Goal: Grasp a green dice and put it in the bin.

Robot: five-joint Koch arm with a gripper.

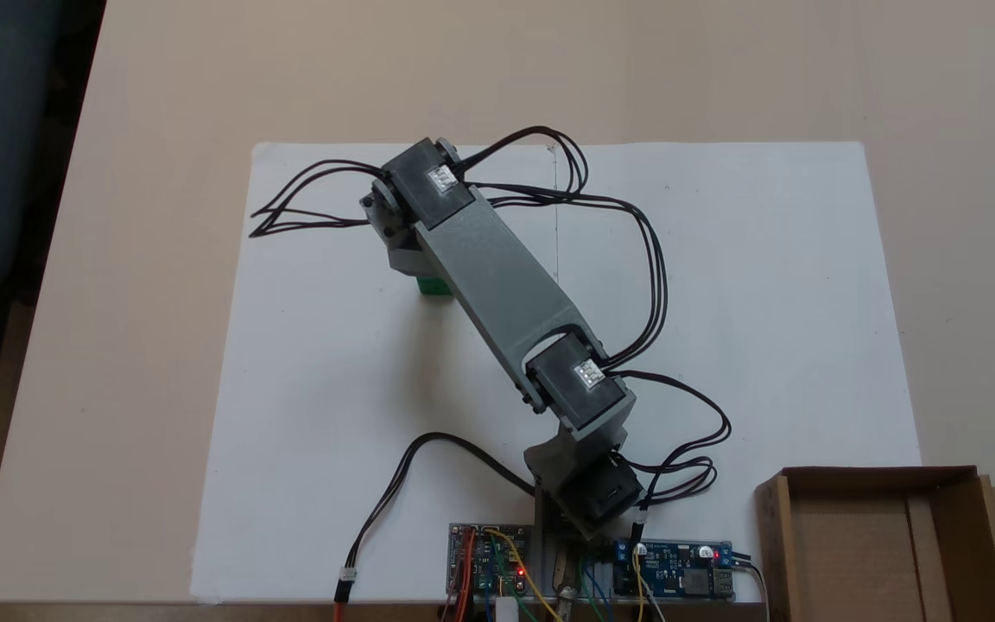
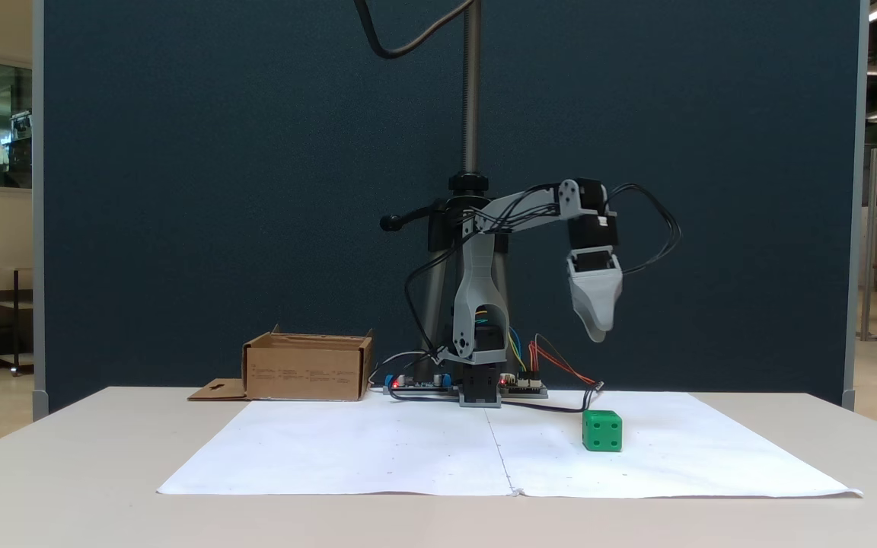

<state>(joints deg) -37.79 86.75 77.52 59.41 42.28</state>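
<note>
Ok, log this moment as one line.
stage: approach | fingers: above dice, apart from it, state unclear | dice: on paper | box: holds no dice

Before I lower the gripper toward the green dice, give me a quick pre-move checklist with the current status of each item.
1. Green dice resting flat on the white paper: ok.
2. Gripper hangs above the dice, with clear air between them: ok.
3. Gripper open enough to straddle the dice: cannot tell; its jaws overlap in the side-on fixed view.
4. Sideways alignment: looks ok; in the top-down fixed view the arm covers most of the dice, so depth is uncertain.
5. Bin open-topped and holding nothing visible: ok.
6. Cables off the dice: ok.
</note>
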